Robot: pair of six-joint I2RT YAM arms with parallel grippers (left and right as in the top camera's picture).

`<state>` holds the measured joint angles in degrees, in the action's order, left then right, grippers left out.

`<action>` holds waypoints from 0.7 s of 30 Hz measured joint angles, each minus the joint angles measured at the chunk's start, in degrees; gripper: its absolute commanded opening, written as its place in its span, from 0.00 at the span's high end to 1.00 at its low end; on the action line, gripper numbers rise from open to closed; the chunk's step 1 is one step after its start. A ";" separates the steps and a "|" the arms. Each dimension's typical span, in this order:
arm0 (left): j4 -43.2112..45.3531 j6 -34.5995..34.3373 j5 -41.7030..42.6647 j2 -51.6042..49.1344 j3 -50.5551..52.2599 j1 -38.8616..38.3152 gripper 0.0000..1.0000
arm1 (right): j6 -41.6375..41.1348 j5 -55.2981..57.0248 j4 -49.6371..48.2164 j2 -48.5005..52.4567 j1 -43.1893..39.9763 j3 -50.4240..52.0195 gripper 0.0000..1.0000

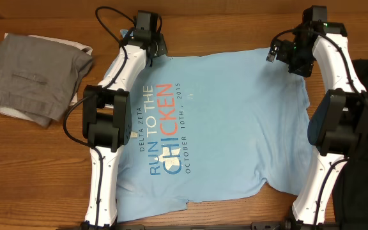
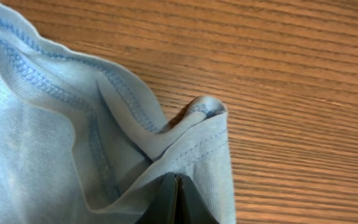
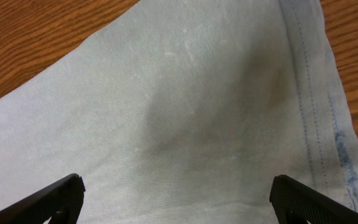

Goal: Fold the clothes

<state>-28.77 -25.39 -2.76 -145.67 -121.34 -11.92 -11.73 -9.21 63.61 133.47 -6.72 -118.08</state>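
While left tool (image 2: pixel 176 198) shut and empty above T-shirt (image 1: pixel 229 121) hem, right tool (image 3: pixel 179 196) apart over corner.

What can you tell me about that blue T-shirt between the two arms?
The T-shirt is light blue, soft knit cotton by its look, spread print-up and mostly flat on the wooden table, rumpled along the near edge. Sideways lettering in blue and orange reads DELTA ZETA, RUN TO THE CHICKEN, OCTOBER 10TH, 2015. The left gripper is shut and empty just above a bunched fold of hemmed edge at a far corner; the right gripper stands open over the other far corner.
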 measured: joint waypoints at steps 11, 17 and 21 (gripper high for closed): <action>4.17 0.00 -0.04 -1.73 0.22 0.00 0.96 | 0.00 0.02 -0.02 0.00 0.00 0.00 0.00; 6.99 0.00 0.42 -2.45 0.22 0.00 0.96 | 0.00 0.02 0.00 0.00 0.00 0.00 0.00; 8.87 0.00 1.81 -2.80 0.22 0.00 0.96 | -0.02 0.02 0.00 0.00 0.02 0.00 0.00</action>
<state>-19.90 -25.39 -0.95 -148.46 -121.12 -11.92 -11.75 -9.19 63.61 133.47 -6.70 -118.08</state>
